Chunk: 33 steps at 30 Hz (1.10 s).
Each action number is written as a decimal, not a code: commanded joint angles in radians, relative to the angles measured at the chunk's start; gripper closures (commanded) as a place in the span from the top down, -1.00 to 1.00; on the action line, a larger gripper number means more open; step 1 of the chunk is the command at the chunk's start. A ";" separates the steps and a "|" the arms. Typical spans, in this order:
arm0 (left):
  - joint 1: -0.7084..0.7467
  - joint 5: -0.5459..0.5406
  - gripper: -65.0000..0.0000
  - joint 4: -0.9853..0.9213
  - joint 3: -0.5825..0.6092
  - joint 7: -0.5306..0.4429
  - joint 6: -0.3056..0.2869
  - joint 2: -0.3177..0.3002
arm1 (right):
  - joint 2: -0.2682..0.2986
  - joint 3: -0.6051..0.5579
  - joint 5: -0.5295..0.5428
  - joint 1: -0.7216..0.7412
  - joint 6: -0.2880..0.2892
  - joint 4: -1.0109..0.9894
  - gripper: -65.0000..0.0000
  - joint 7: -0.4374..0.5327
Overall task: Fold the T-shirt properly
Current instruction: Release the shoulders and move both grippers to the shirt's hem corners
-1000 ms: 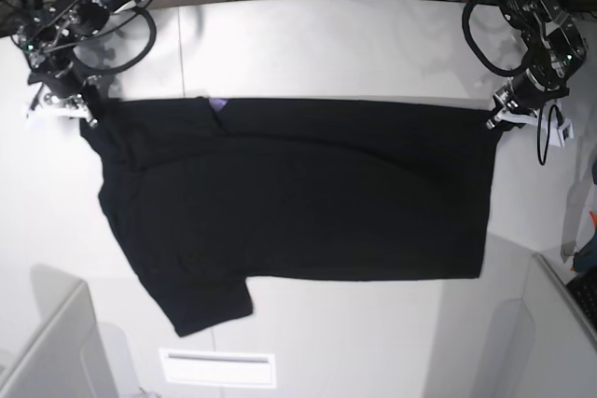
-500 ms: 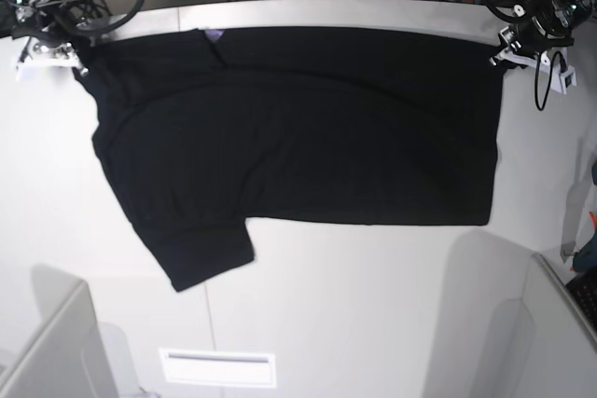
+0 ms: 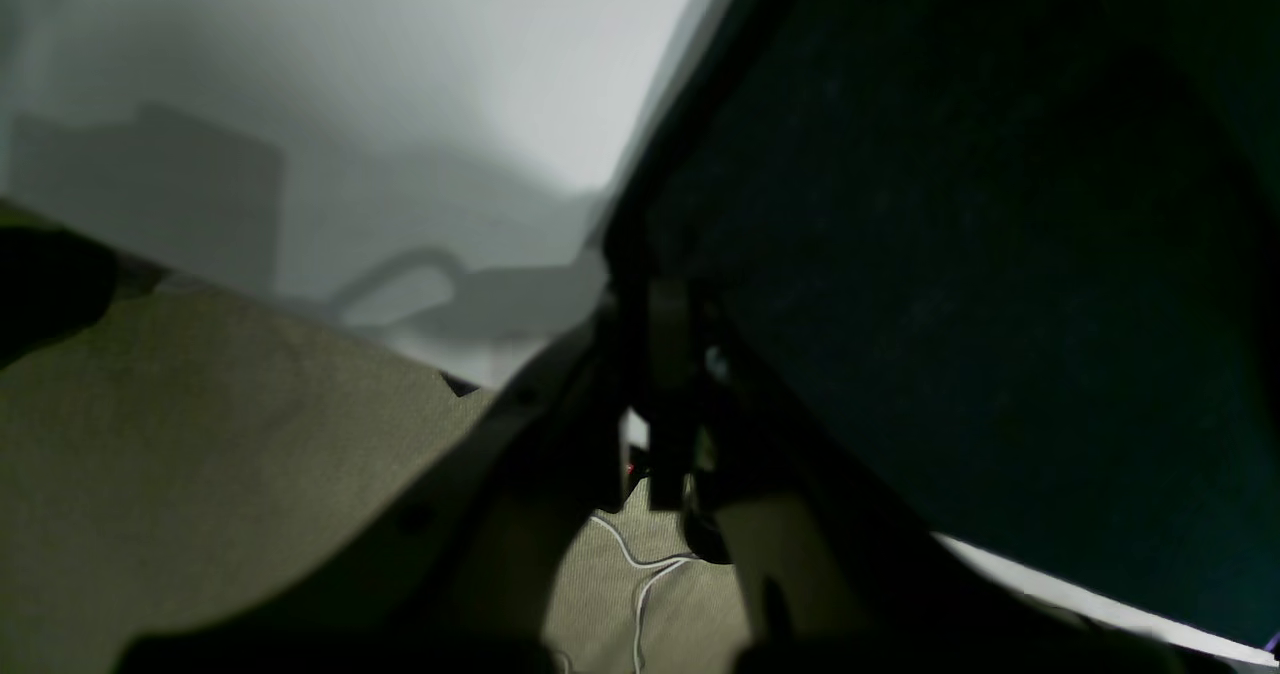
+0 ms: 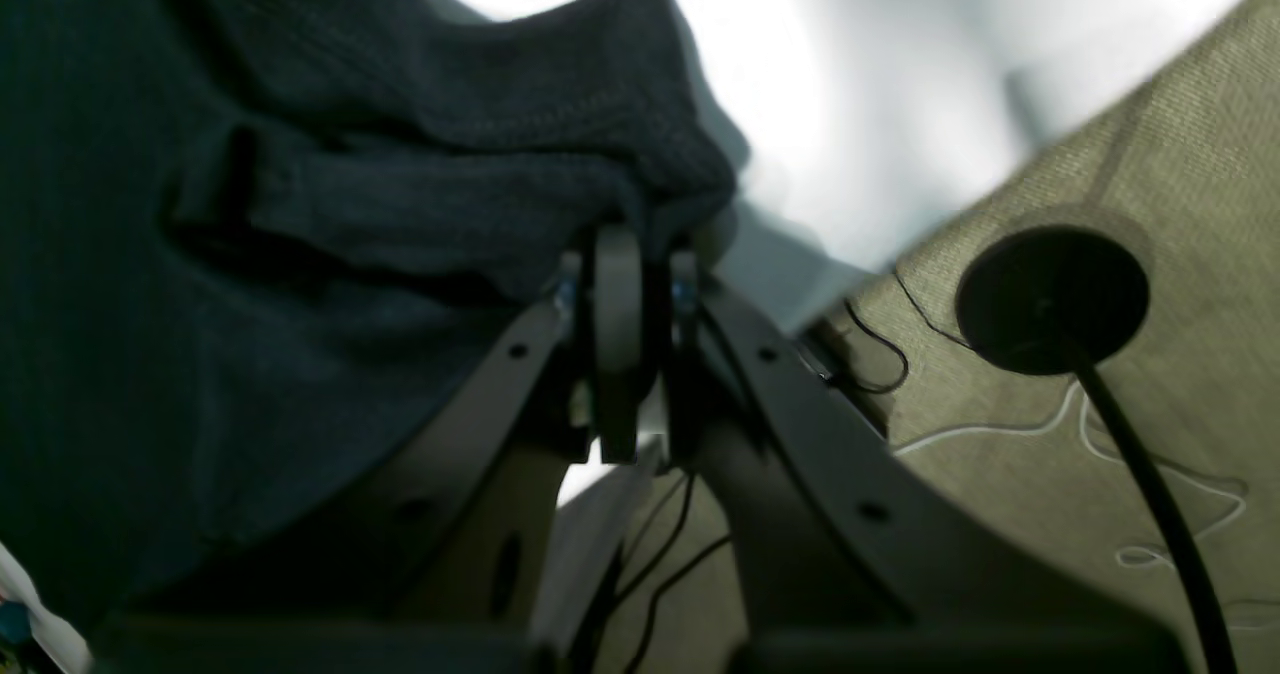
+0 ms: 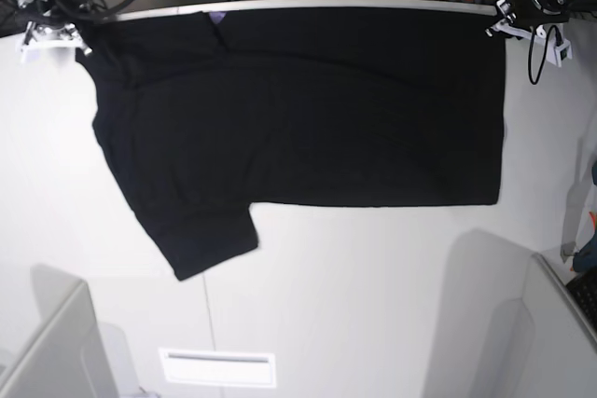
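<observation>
Left wrist view: your left claw (image 3: 660,394) pinches the T-shirt (image 3: 960,284) edge. Right wrist view: your right claw (image 4: 630,284) clamps bunched cloth. Base view: the shirt lies on the surface (image 5: 373,305), now pulled farther back than before.

Most of the white surface (image 5: 373,323) is seen from overhead in the base view, facing straight down from far off. Each wrist view is taken from just behind its tool, very near, looking along the jaws. The black T-shirt (image 5: 298,109) (image 3: 950,254) (image 4: 200,254) is shared by all three views.
</observation>
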 commanded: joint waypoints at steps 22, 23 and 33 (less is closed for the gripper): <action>-0.079 -0.003 0.89 0.096 -0.250 -0.014 -0.001 -0.003 | 0.077 -0.085 0.011 0.128 0.003 0.200 0.05 0.056; -0.088 -0.003 0.89 0.115 -0.249 -0.014 -0.001 -0.003 | 0.091 -0.141 0.011 0.144 0.003 0.185 0.05 0.056; -0.228 0.004 -0.87 0.133 -0.247 -0.010 -0.133 -0.047 | 0.313 -0.622 0.002 0.590 -0.005 -0.464 0.04 0.266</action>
